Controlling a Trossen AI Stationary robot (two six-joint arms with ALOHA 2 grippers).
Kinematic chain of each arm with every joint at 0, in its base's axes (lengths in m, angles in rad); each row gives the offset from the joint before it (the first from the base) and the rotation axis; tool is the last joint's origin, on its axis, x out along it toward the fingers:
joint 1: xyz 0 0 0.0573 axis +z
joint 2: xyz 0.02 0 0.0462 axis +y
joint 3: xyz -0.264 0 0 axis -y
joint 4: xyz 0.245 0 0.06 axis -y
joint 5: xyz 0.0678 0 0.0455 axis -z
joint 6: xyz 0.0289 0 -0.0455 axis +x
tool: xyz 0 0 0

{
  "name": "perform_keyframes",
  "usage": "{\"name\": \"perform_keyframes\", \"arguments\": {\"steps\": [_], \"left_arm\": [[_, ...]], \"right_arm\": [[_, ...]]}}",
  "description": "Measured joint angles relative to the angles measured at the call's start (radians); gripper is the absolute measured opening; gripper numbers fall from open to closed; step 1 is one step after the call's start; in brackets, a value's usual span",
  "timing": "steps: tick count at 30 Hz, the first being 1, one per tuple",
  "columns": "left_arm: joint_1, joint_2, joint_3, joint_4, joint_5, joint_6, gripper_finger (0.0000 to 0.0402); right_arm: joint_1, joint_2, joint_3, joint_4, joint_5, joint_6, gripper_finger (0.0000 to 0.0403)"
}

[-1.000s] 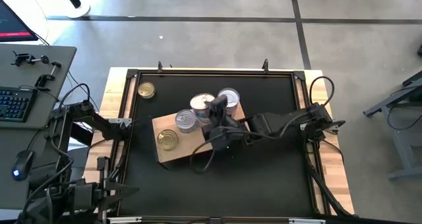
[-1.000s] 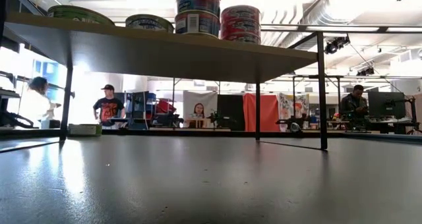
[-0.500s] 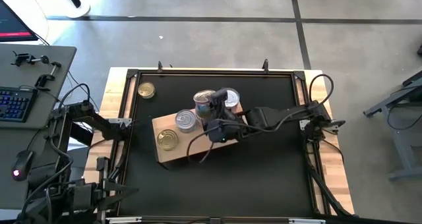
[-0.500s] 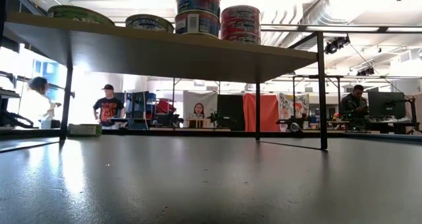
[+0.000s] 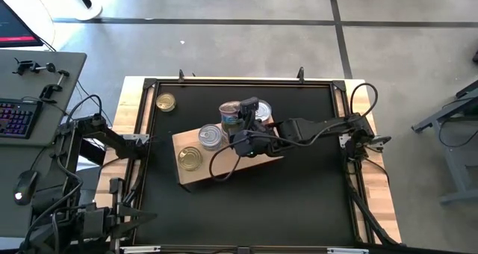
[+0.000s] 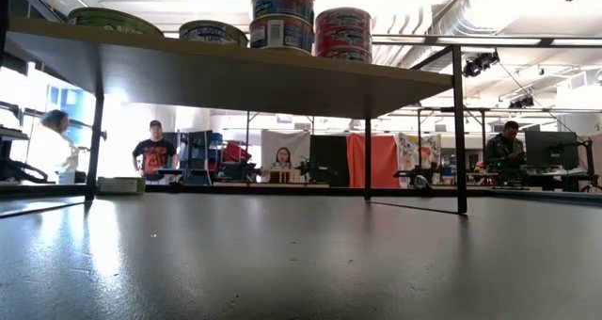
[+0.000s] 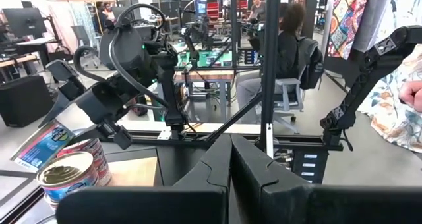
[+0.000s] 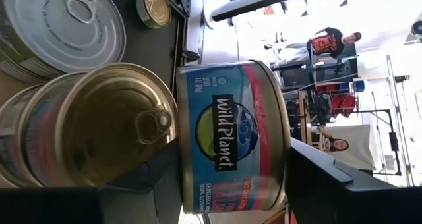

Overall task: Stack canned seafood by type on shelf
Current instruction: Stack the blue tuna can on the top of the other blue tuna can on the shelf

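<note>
Placing step, judged from the layout: stacking blue-label tins on the shelf [image 5: 198, 175]. Right gripper [image 5: 240, 118] over the far end of the shelf, straddling the top blue-label tin [image 8: 231, 135] of the blue stack [image 6: 282, 14]. Tin sits between the jaws in the right wrist view, beside a gold-lidded tin [image 8: 99, 128]. Cannot tell whether clamped or let go; contact not readable.

Red-label stack [image 6: 343, 33] just beside the blue stack. Also on the shelf: a silver tin [image 5: 211, 137] and a gold tin [image 5: 190, 158], both single. One loose gold tin [image 5: 165, 101] off the shelf, on the black tabletop [image 5: 299, 202] near the far left corner.

Next move probably: check the tin sits square, release fully, lift straight up without nudging the stack, then fetch the loose tin.

Left gripper [image 7: 231, 145] parked at the table's left edge, clenched, empty.
</note>
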Motion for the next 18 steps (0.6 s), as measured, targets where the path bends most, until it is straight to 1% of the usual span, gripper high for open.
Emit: {"name": "perform_keyframes", "arguments": {"steps": [6,15,18], "left_arm": [[0.0,0.0,0.0,-0.004,0.0,0.0,0.0],[0.0,0.0,0.0,-0.011,0.0,-0.001,0.0],[0.0,0.0,0.0,-0.011,0.001,-0.002,0.0]], "right_arm": [[0.0,0.0,0.0,0.0,-0.015,0.0,0.0206],[-0.012,0.0,-0.052,-0.001,-0.015,-0.001,0.0206],[-0.011,0.0,-0.064,0.002,-0.04,-0.001,0.0206]]}}
